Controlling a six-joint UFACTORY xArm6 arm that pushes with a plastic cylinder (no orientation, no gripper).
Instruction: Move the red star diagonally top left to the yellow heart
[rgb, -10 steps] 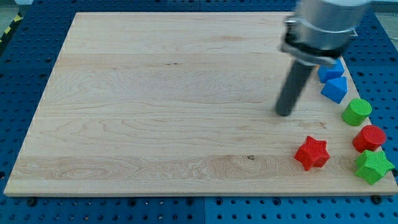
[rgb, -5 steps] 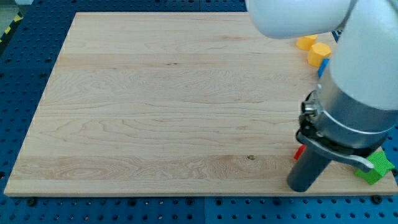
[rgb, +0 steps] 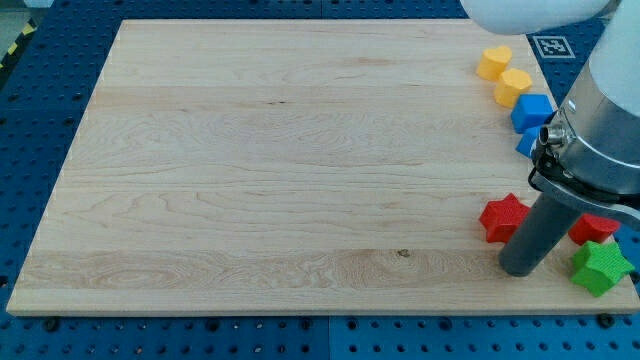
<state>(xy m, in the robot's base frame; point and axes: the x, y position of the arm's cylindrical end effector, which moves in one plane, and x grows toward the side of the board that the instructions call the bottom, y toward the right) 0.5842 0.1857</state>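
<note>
The red star lies near the board's lower right. My tip rests on the board just below and to the right of it, the rod touching or nearly touching the star's right side. The yellow heart sits at the upper right, with a yellow block just below it. The arm hides part of the blocks along the right edge.
Two blue blocks sit below the yellow ones at the right edge. A red block and a green star lie right of my tip. The wooden board rests on a blue pegboard table.
My tip swept from above the red star down to the board's bottom edge, then right and slightly up. The red star has shifted up.
</note>
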